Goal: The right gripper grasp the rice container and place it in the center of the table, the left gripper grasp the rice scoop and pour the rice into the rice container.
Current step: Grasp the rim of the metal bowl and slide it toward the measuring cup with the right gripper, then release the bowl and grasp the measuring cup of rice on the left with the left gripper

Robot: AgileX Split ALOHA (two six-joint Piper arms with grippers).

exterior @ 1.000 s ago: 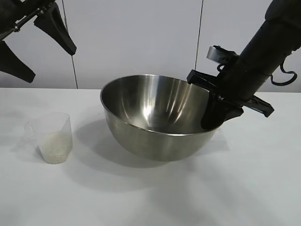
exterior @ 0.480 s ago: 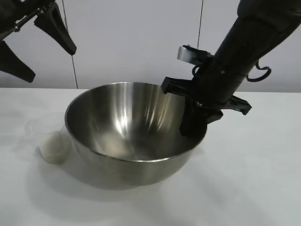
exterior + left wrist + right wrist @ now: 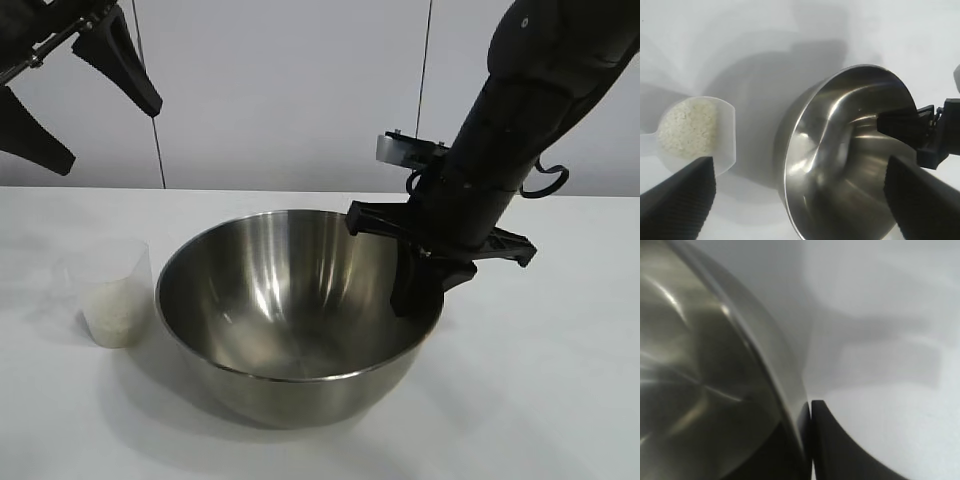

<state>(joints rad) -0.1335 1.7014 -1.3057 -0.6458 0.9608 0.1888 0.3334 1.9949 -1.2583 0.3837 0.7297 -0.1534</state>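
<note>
Right pincer (image 3: 415, 290) clamped on the rim of the rice container (image 3: 290, 320), at the bowl's 3 o'clock in the exterior view; one finger inside the wall, one outside, jaws pinched nearly together on the thin steel. Bowl sits on the white surface (image 3: 540, 400), about centre. Rice scoop (image 3: 112, 293) stands upright just beside the bowl at its 9 o'clock, apart from it, with rice (image 3: 112, 310) in the bottom. Left pincer (image 3: 60, 90) hangs above the surface at 10 o'clock from the scoop, jaws spread wide, holding nothing, well apart from scoop.
</note>
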